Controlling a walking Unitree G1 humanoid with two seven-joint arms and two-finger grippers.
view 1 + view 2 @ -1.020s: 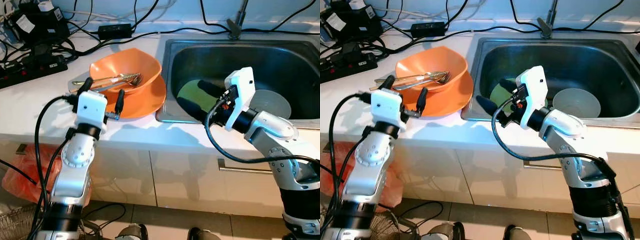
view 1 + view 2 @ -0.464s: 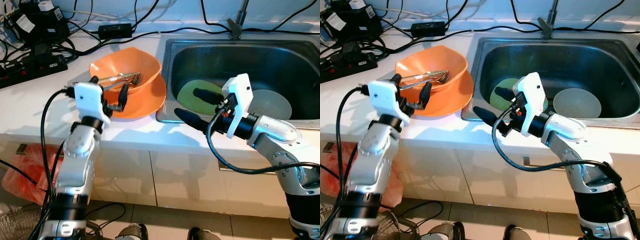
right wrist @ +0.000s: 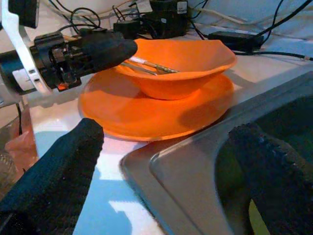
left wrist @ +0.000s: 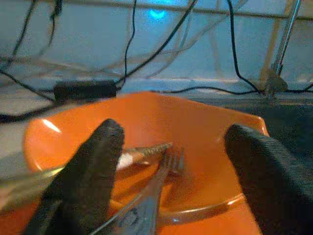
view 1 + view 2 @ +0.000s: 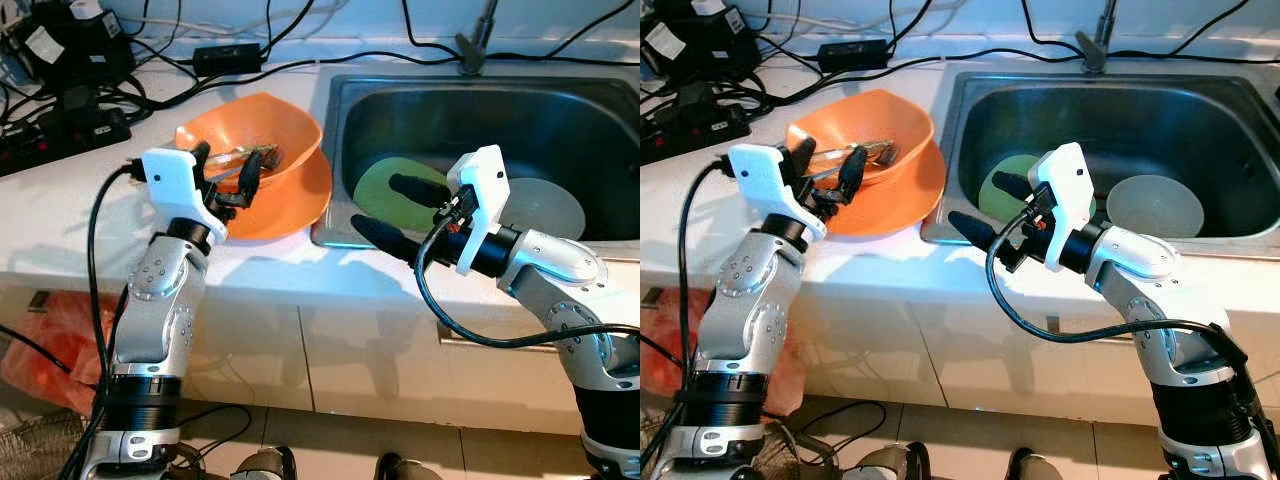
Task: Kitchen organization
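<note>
- White counter [image 5: 60,210] across left half of the eye views, steel sink [image 5: 480,110] sunk into the right half.
- Orange bowl [image 5: 250,140] sitting on orange plate [image 5: 300,195], left of centre, plate edge just beside the sink rim.
- Fork [image 4: 164,169] and a second metal utensil [image 4: 142,152] lying across the inside of the bowl; second one possibly a spoon or knife, too blurred to tell.
- Left gripper [image 5: 222,172] raised at the near rim of the bowl, left of centre in the left eye view; fingers [image 4: 95,161] spread wide apart either side of the cutlery, nothing held.
- Right gripper [image 5: 395,210] at centre frame, over the sink's near-left corner, pointing toward the plate; one finger above the rim, the other over the basin. Fingers [image 3: 58,166] wide apart, nothing between them.
- Green plate [image 5: 385,190] flat on the sink floor, partly hidden behind the right gripper.
- Grey plate [image 5: 1155,205] in the sink, right of the green plate, near the basin's front wall.
- Faucet [image 5: 478,35] base at top right of centre, behind the sink.
- Black power strip [image 5: 60,130] and tangle of cables [image 5: 150,50] in the upper left, well apart from the orange bowl.
- Black adapter [image 5: 228,58] on the counter behind the bowl.
- Orange bag [image 5: 55,340] at lower left, below the counter edge.
</note>
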